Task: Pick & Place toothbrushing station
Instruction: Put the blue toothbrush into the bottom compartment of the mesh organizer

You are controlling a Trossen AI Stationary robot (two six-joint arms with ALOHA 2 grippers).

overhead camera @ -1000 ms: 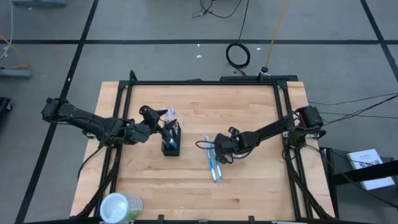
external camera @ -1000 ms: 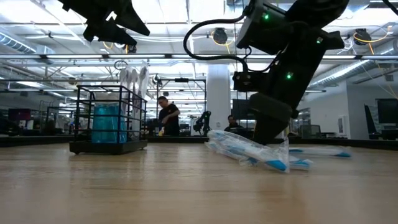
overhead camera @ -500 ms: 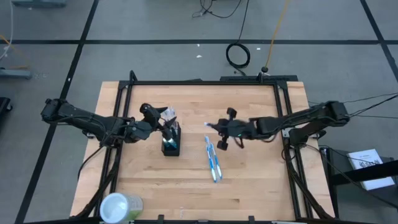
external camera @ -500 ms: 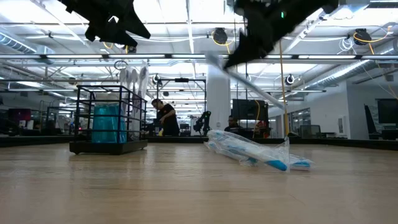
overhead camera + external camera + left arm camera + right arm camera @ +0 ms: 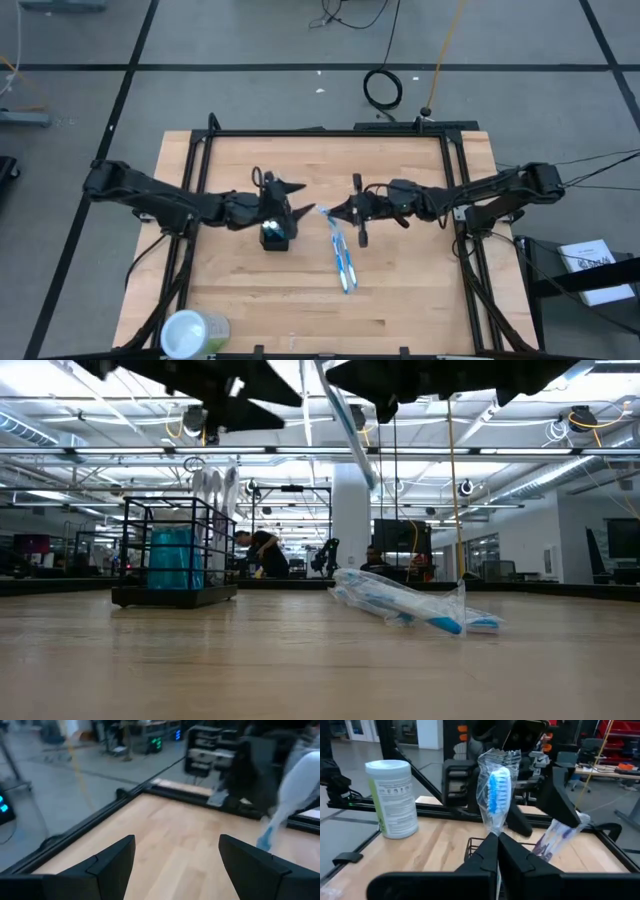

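**Holder Contents and Gripper Status**

The black mesh holder (image 5: 275, 232) stands upright on the table (image 5: 400, 290), left of centre. It contains a blue item and pale wrapped toothbrush heads rising above its rim (image 5: 215, 482). The left gripper (image 5: 290, 196) hovers directly above the holder, fingers spread apart and empty. The right gripper (image 5: 340, 212), just beside it, is clamped on a wrapped blue toothbrush (image 5: 497, 795). More wrapped toothbrushes (image 5: 342, 258) lie flat right of the holder. A pale-green round container (image 5: 193, 332) sits at the near-left corner.
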